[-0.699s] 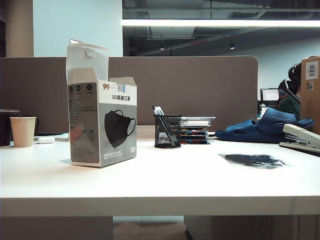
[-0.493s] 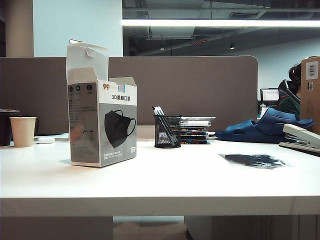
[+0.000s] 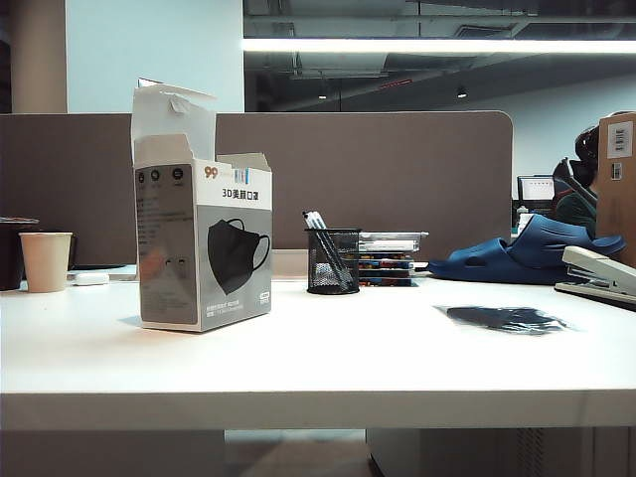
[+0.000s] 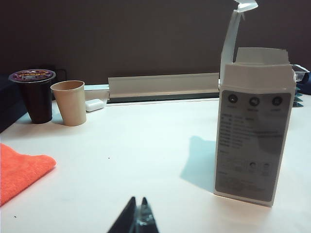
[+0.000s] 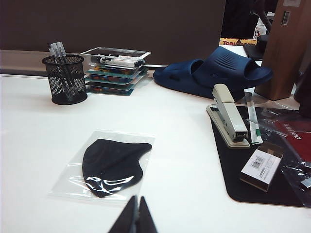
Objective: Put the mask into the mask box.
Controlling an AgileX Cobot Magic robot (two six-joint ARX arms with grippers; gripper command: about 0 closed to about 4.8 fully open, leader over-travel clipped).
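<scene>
Looking across the scene from largest to smallest, we see a white desk (image 3: 328,368) carrying everything. On it, at about 9 o'clock in the exterior view, the mask box (image 3: 204,248) stands upright with its white top flaps raised and open. A blue clog (image 3: 527,253) lies far back at about 3 o'clock, with a brown cardboard box (image 3: 617,179) behind it at the edge of view. A beige stapler (image 3: 601,275) sits in front of the clog on the right. Near the middle, at 12 o'clock from the desk's centre, a black mesh pen holder (image 3: 332,260) stands just beside a low stack of trays (image 3: 388,258). A paper cup (image 3: 46,260) sits at the far left, and the left wrist view shows an orange cloth (image 4: 22,170) nearby.

We find the mask (image 3: 505,318) lying flat in its clear wrapper on the desk at about 4 o'clock, well apart from the mask box.

We see the left end effector (image 4: 137,217) well above bare desk short of the mask box, fingers pressed together and holding nothing. The right end effector (image 5: 135,217) hangs just short of the mask's wrapper, its fingers likewise together and empty.
</scene>
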